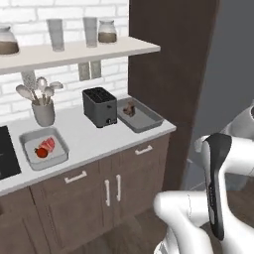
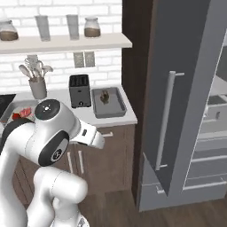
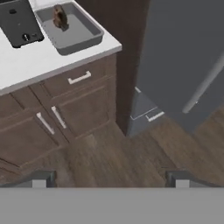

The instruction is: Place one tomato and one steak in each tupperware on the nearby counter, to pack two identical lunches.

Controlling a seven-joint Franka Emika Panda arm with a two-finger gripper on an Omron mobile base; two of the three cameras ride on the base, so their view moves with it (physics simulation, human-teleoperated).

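Two grey tupperware trays sit on the pale counter (image 1: 89, 139). The left tupperware (image 1: 58, 155) holds a red tomato (image 1: 41, 152) and a pink steak (image 1: 48, 144). In the right tupperware (image 1: 146, 119), also seen as a tray (image 3: 81, 29) in the hand view, stands one brown steak-like piece (image 1: 130, 108) (image 3: 60, 17). My gripper (image 3: 110, 180) is open, its fingertips (image 3: 41, 179) wide apart with nothing between them. It hangs above the wooden floor in front of the cabinets, well short of the counter.
A dark toaster (image 1: 99, 106) stands between the trays, and a utensil crock (image 1: 43, 113) sits behind the left one. A tall grey fridge door (image 2: 177, 88) with a long handle stands open to the right of the dark panel. Jars line the wall shelf (image 1: 74, 52).
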